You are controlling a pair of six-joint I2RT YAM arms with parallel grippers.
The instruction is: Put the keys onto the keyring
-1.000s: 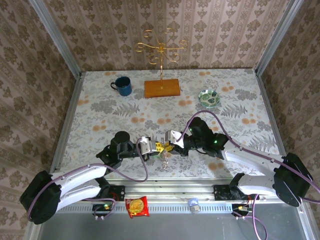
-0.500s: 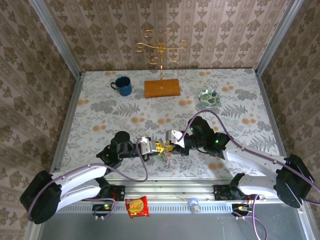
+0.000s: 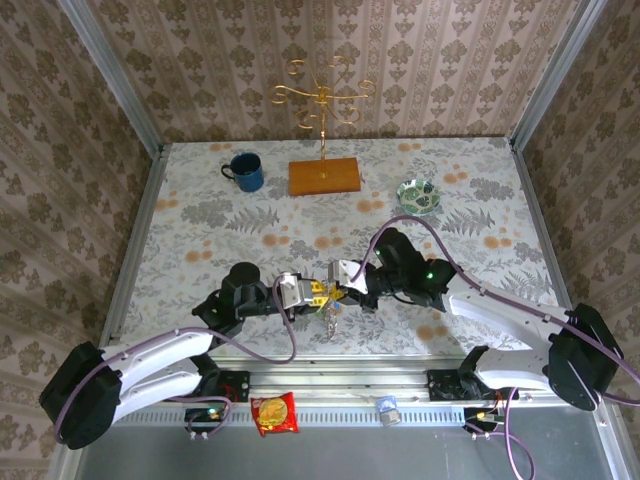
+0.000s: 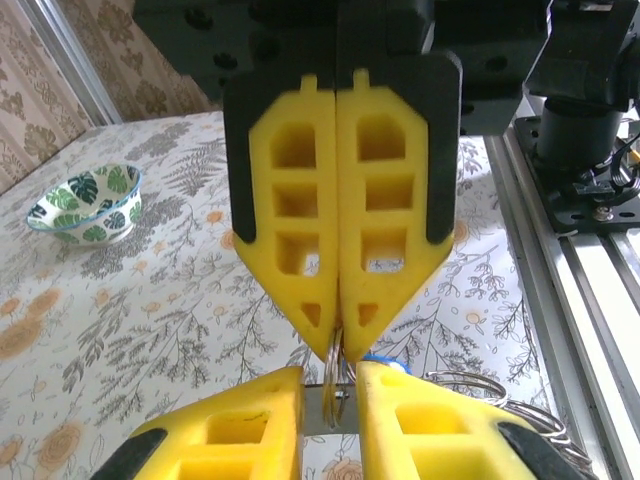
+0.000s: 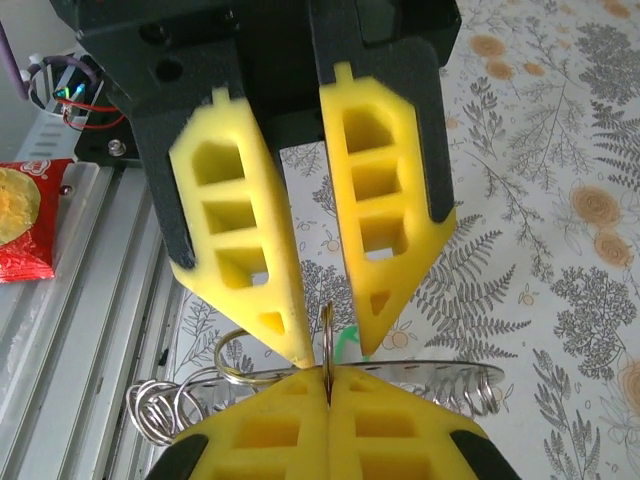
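Our left gripper [image 5: 331,346] stands slightly parted around the thin keyring [image 5: 327,322]. Our right gripper [image 4: 338,322] is clamped on that ring, above the surface [image 3: 200,240] at its 6 o'clock edge. A green key [image 5: 346,342] sliver peeks beside the ring (the left wrist shows the blue key [image 4: 384,361]). That view has the bowl [image 4: 85,205] at 10 o'clock, and the right wrist a snack packet [image 5: 25,235] at 9 o'clock.

I look down from above and behind on the whole floral-patterned table [image 3: 200,210]. My wrist cameras face each other close-up, sharing the thin metal ring [image 4: 336,372].
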